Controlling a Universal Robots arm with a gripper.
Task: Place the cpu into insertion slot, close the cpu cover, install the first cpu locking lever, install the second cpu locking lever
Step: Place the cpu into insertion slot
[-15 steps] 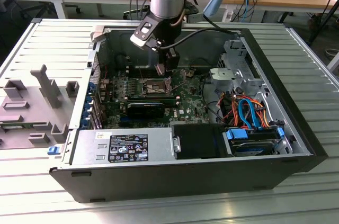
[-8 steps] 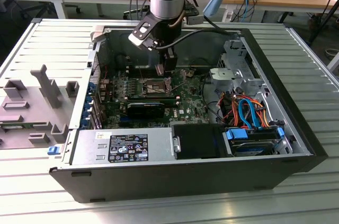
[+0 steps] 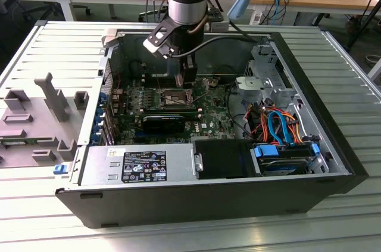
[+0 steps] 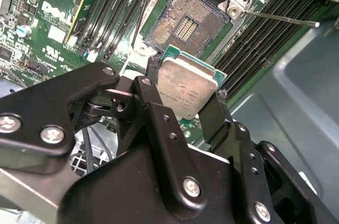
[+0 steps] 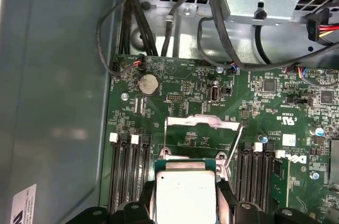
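Note:
My gripper [image 4: 186,92] is shut on the cpu [image 4: 183,83], a flat square chip with a silvery top and green edge, clamped by two opposite sides. The chip hangs just above and short of the insertion slot [image 4: 188,20], whose dark contact field lies bare inside its metal rim. In the first wrist view the cpu [image 5: 185,195] sits between the black fingers [image 5: 225,200], and the cpu cover [image 5: 200,122] stands swung up beyond it. Two thin locking levers [image 5: 233,147] are raised beside the socket. In the exterior view the gripper [image 3: 187,83] hovers over the insertion slot [image 3: 172,98] inside the open case.
Long black memory slots [image 4: 265,33] flank the socket on both sides. A coin cell [image 5: 148,82] and cable bundles [image 5: 212,17] lie past the cover. The case's power supply [image 3: 140,165], drive bay [image 3: 286,154] and metal walls [image 3: 309,85] surround the board.

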